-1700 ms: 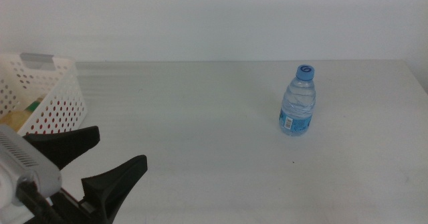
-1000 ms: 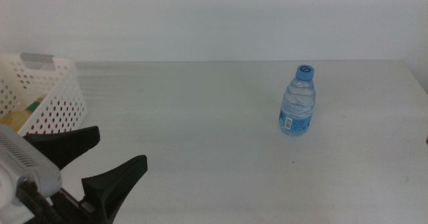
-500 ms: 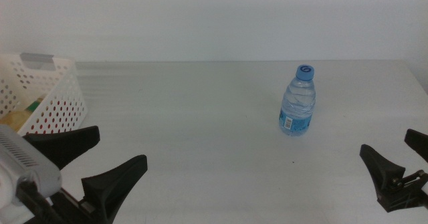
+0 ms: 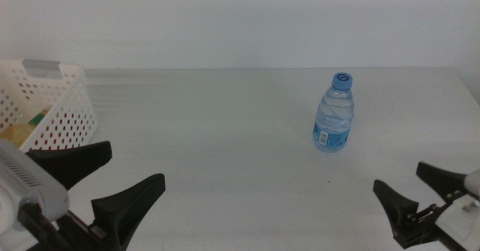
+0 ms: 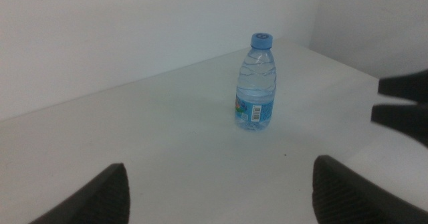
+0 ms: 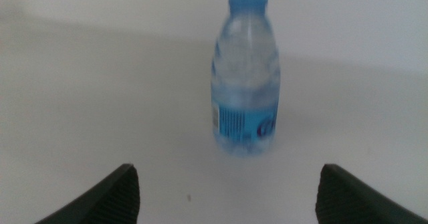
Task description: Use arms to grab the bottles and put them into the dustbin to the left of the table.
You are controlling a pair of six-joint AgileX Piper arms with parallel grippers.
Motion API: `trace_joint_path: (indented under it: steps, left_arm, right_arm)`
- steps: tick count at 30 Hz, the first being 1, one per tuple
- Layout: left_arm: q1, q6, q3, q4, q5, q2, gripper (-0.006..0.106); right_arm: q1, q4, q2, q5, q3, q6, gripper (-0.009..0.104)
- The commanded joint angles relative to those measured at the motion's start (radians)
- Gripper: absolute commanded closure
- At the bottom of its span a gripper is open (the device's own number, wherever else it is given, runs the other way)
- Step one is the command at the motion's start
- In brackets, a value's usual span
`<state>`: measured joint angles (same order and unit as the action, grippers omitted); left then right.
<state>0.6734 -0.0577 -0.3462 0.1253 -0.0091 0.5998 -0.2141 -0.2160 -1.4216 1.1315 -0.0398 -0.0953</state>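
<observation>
Clear water bottle (image 4: pixel 333 114): upright on bench (image 4: pixel 225 131) — nothing around it.
Right pincer (image 4: pixel 420 198): wide open, empty.
Left pincer (image 4: pixel 105 177): wide open, empty — beside white dustbin (image 4: pixel 56 105).

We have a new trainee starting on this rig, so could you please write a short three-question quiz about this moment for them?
1. True or false: the water bottle lies on its side on the table.
2. Which gripper is nearer the dustbin: A) the left gripper or B) the right gripper?
3. Fill in: the bottle's cap is ____ in colour.

Key
1. False; it stands upright, apart from both grippers.
2. A; it is at the near left with its jaws open, while the right gripper, also open, is at the near right, facing the bottle.
3. Blue.
</observation>
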Motion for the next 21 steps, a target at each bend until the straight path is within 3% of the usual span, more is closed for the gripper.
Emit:
trace_joint_path:
  steps: [1, 9, 21]
  left_arm:
    - [0.004, 0.014, -0.027, 0.012, -0.08, -0.003, 0.01]
    - [0.004, 0.014, -0.027, 0.012, -0.08, -0.003, 0.01]
    - [0.004, 0.014, -0.027, 0.012, -0.08, -0.003, 0.01]
  right_arm:
    - [-0.002, 0.008, -0.042, 0.215, -0.029, 0.004, 0.023]
    - [-0.002, -0.055, -0.175, 0.213, -0.163, 0.005, 0.023]
    - [-0.002, -0.061, -0.37, 0.206, -0.42, -0.001, 0.023]
